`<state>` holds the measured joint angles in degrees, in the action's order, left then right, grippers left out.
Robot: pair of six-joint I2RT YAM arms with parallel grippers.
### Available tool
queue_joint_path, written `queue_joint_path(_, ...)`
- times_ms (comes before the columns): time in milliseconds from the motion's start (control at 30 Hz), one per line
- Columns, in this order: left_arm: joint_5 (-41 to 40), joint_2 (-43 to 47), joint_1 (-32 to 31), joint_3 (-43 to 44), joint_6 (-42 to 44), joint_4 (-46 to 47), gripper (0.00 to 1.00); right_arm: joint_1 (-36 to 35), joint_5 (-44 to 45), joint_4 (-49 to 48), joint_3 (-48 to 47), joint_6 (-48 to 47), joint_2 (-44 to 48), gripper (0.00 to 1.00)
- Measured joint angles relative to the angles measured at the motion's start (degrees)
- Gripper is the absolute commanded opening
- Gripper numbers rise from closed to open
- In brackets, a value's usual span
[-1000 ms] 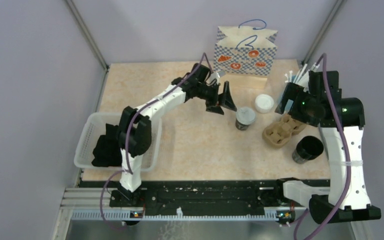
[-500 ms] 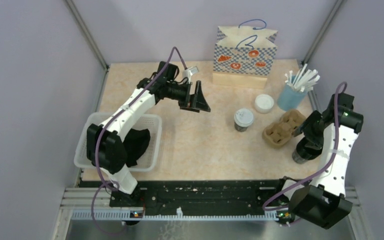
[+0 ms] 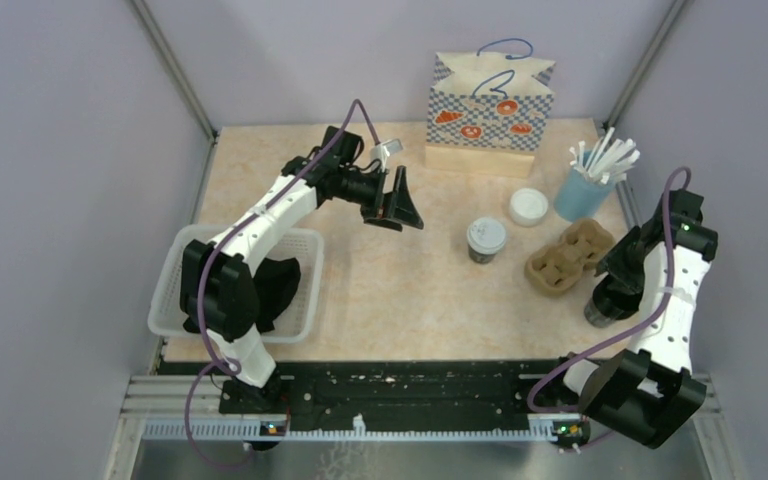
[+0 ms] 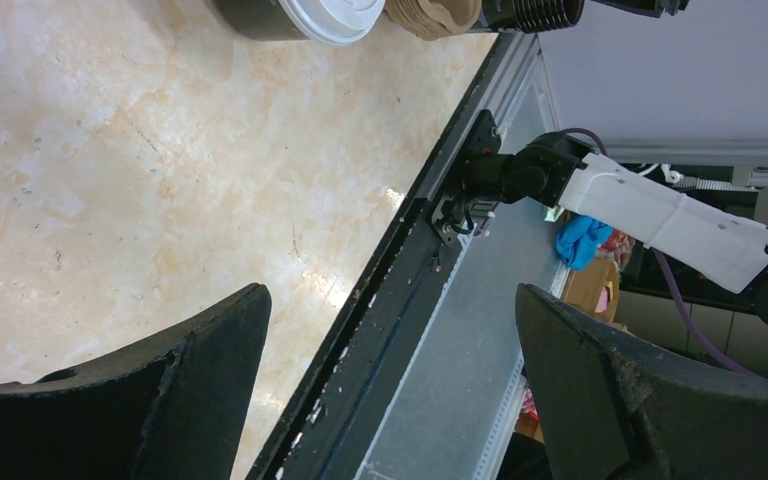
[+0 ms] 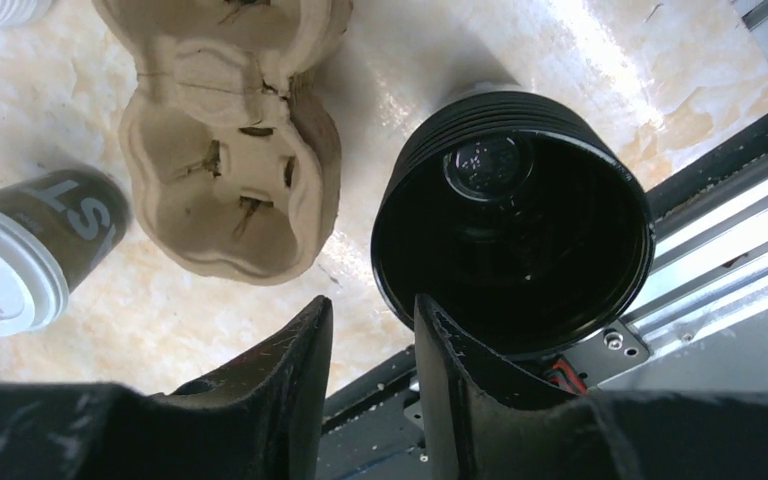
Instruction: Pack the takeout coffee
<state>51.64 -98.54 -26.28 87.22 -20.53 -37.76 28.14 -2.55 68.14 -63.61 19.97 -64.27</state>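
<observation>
One takeout coffee cup [image 3: 487, 240], dark-sided with a pale round lid, stands upright on the table [image 3: 410, 300] near its middle, just left of the moulded cardboard cup carrier [image 3: 567, 258] and in front of the loose white lid [image 3: 528, 205]. The left claw [image 3: 401, 203] hangs over bare table, well to the left of that cup and apart from it. In the left wrist view its two dark fingers [image 4: 160, 380] stand wide apart with nothing between them, and the cup's lid shows only at the top edge. The right claw [image 3: 612, 285] sits low over the ribbed black lidless cup [image 3: 600, 312], which stands at the near right of the table, just beside the carrier. In the right wrist view its fingers [image 5: 290, 370] are drawn close, with a slim gap between them. One lies outside the black cup's near rim and the other over its mouth, but from this angle I cannot tell whether they pinch the rim or merely hover above it. At the back stand a chequered paper bag [image 3: 490, 105] and a blue cup of white sticks [image 3: 582, 190]. At the near left a clear plastic basket [image 3: 172, 290] holds black cloth [image 3: 278, 285]
</observation>
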Motion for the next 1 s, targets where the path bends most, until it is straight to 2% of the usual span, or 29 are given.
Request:
queue_joint_path(567, 0.1, 0.0, 0.1, 0.0, 0.6, 0.0, 0.98, 0.1, 1.4, -5.2, 2.4, -0.3, 0.0, 0.22)
queue_joint_path(1000, 0.4, 0.0, 0.3, 0.0, 0.8, 0.0, 0.98, 0.1, 1.4, -6.0, 3.0, -0.5, -0.3, 0.09)
